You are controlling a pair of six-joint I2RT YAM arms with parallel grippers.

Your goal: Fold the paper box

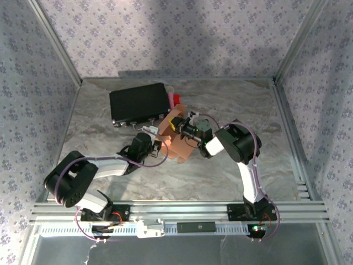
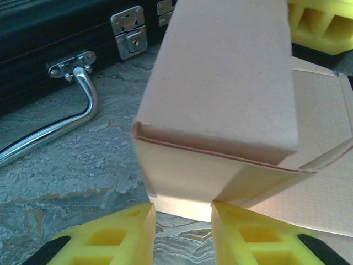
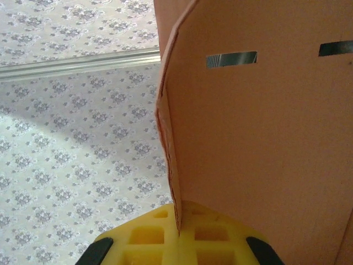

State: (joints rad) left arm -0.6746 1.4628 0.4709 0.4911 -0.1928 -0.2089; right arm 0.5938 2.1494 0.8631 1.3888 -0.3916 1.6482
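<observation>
Yellow-fingered and clenched, the right gripper (image 3: 179, 223) pinches the thin edge of one upright panel of the paper box (image 3: 265, 138). The tan cardboard rises straight out of its jaws and spreads to the right, with two narrow slots (image 3: 231, 58) cut near the top. Behind it stands a flowered wall (image 3: 66, 165) with a metal rail (image 3: 83, 62).

The left gripper (image 2: 183, 212) has its yellow fingers parted, bare marble showing in the gap, and grasps nothing. The folded corner of the box (image 2: 220, 83) stands just beyond its fingertips, its lower edge at or almost at them. Left of the box lies a black case (image 2: 44, 33) with a chrome handle (image 2: 83, 105) and a latch (image 2: 129, 34).

From above, the box (image 1: 177, 148) sits mid-way across the marble table (image 1: 237, 105), the left gripper (image 1: 157, 144) at its left side, the right gripper (image 1: 179, 126) coming in from the right, and the case (image 1: 138, 104) just behind.
</observation>
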